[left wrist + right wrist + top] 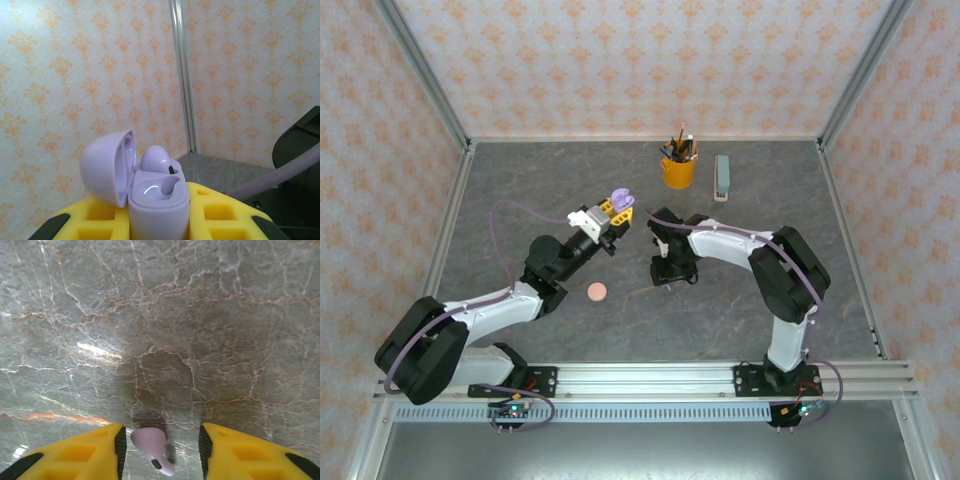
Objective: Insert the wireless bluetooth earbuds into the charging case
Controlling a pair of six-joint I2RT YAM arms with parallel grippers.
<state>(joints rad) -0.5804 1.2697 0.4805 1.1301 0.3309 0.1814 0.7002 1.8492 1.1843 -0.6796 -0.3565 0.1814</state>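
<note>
My left gripper (613,212) is raised above the table and shut on the base of an open lilac charging case (159,205), whose lid (107,167) is swung back to the left. One lilac earbud (156,160) sits in the far socket, and the near socket is bare. My right gripper (160,452) points straight down at the table, open, with a second lilac earbud (151,442) lying on the stone between its black pads. That earbud is close to the left pad (120,450) and well apart from the right one. From above, it shows as a small speck under the gripper (667,287).
A round pink disc-like case (597,291) lies shut on the table, to the left of the right gripper. A yellow pen cup (678,171) and a grey-green block (722,177) stand at the back. Patterned walls enclose the table on three sides.
</note>
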